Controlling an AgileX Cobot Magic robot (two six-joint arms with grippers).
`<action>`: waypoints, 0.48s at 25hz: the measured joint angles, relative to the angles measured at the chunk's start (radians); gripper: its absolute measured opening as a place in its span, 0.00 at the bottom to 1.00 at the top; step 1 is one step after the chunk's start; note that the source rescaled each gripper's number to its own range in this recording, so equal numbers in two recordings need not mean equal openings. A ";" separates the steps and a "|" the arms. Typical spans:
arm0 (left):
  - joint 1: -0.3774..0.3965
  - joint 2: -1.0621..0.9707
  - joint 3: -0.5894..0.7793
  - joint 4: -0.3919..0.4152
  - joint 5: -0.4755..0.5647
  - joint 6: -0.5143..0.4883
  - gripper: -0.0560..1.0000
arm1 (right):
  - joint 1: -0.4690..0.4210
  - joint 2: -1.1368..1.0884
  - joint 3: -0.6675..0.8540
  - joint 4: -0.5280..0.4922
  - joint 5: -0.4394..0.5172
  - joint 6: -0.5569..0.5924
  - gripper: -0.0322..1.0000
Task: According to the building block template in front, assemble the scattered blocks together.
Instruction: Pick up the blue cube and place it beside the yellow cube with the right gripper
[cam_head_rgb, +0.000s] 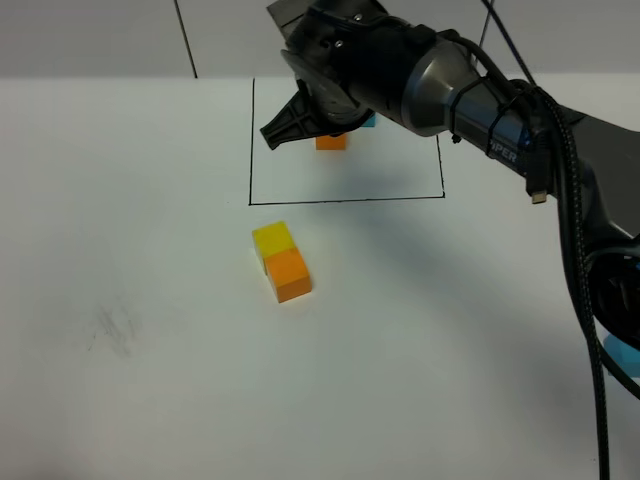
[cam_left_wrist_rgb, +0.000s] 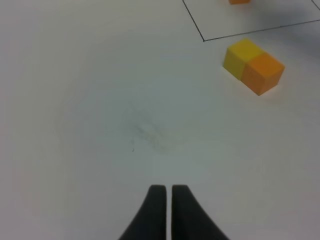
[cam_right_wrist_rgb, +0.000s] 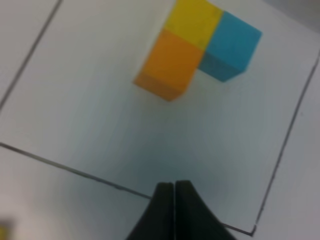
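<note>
The template is a joined L of yellow (cam_right_wrist_rgb: 194, 17), orange (cam_right_wrist_rgb: 167, 62) and blue (cam_right_wrist_rgb: 231, 44) cubes inside a thin black rectangle (cam_right_wrist_rgb: 70, 170). In the exterior view my right arm hides most of it; only its orange cube (cam_head_rgb: 331, 141) and a blue sliver (cam_head_rgb: 369, 121) show. The loose yellow cube (cam_head_rgb: 272, 240) and loose orange cube (cam_head_rgb: 289, 274) lie touching just in front of the rectangle (cam_head_rgb: 340, 199), also seen in the left wrist view: yellow (cam_left_wrist_rgb: 241, 54), orange (cam_left_wrist_rgb: 263, 73). A light blue piece (cam_head_rgb: 621, 353) shows at the right edge. My right gripper (cam_right_wrist_rgb: 174, 197) is shut and empty over the rectangle. My left gripper (cam_left_wrist_rgb: 165, 200) is shut and empty, well short of the pair.
The table (cam_head_rgb: 130, 250) is plain white with a faint grey smudge (cam_head_rgb: 112, 330) at the left, also in the left wrist view (cam_left_wrist_rgb: 147, 132). My right arm and its black cables (cam_head_rgb: 560, 180) cross the right side. The left arm is outside the exterior view.
</note>
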 joint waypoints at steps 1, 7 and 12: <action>0.000 0.000 0.000 0.000 0.000 0.000 0.06 | -0.012 -0.002 0.017 0.000 0.000 -0.005 0.03; 0.000 0.000 0.000 0.000 0.000 0.000 0.06 | -0.091 -0.050 0.185 0.007 -0.035 -0.010 0.03; 0.000 0.000 0.000 0.000 0.000 0.000 0.06 | -0.172 -0.151 0.341 0.010 -0.087 0.008 0.03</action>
